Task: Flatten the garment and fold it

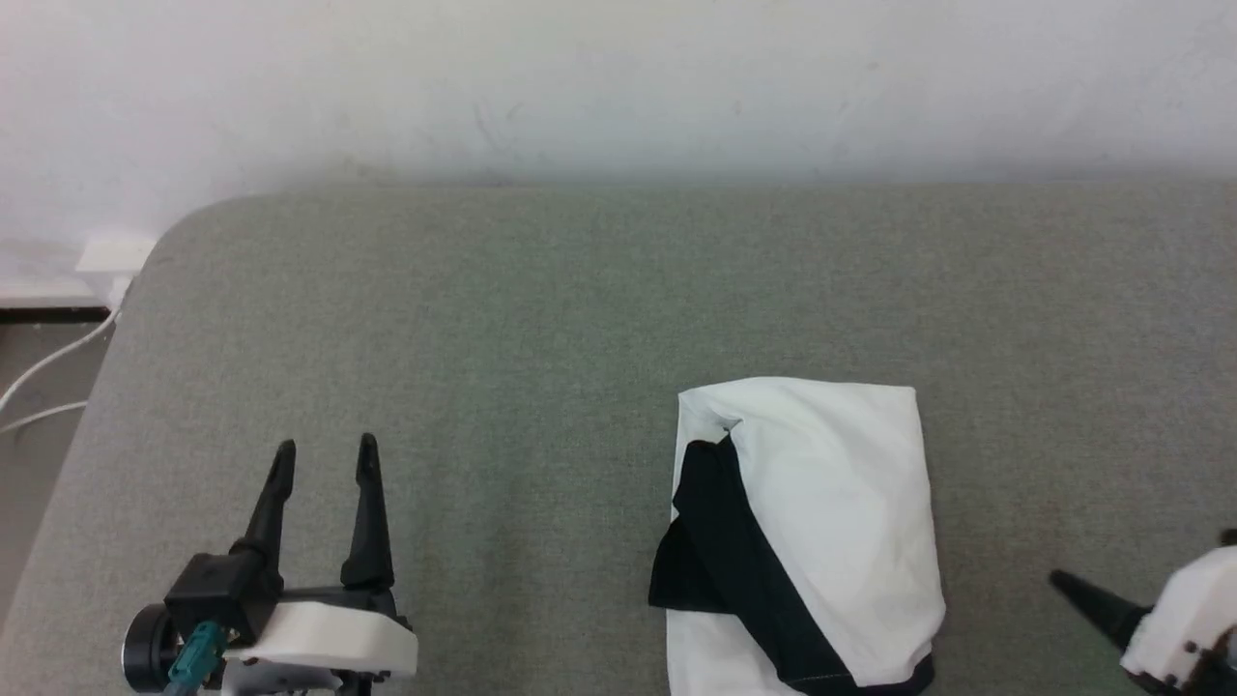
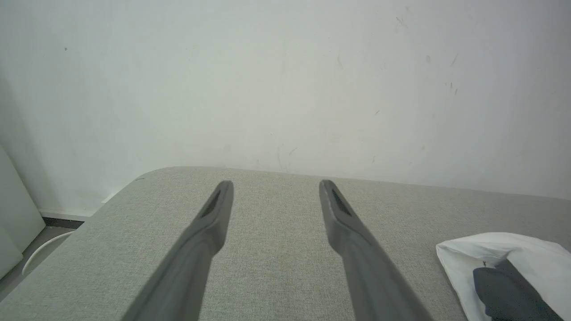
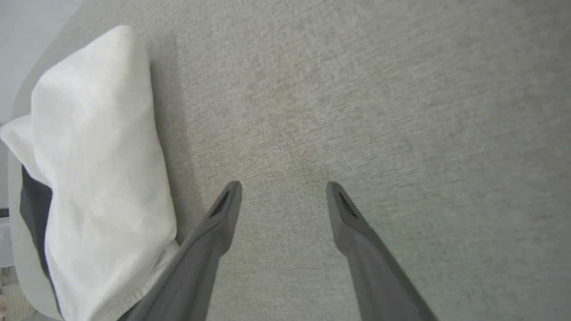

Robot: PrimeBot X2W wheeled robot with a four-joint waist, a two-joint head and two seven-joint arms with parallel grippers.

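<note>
The garment (image 1: 841, 503) lies on the grey fabric-covered table (image 1: 541, 319) as a compact folded bundle, white on top with a black part showing along its left side. It also shows at the lower right of the left wrist view (image 2: 513, 254) and at the left of the right wrist view (image 3: 98, 156). My left gripper (image 1: 326, 447) is open over bare table, well to the left of the bundle, with nothing between its fingers (image 2: 214, 218). My right gripper (image 3: 284, 185) is open just right of the garment, apart from it; one dark finger (image 1: 1092, 597) points toward it.
A white wall (image 1: 618, 87) stands directly behind the table's far edge. The table's far left corner (image 1: 193, 217) is rounded, and beyond it white cables (image 1: 48, 367) run across the floor. Bare grey surface stretches between the left gripper and the bundle.
</note>
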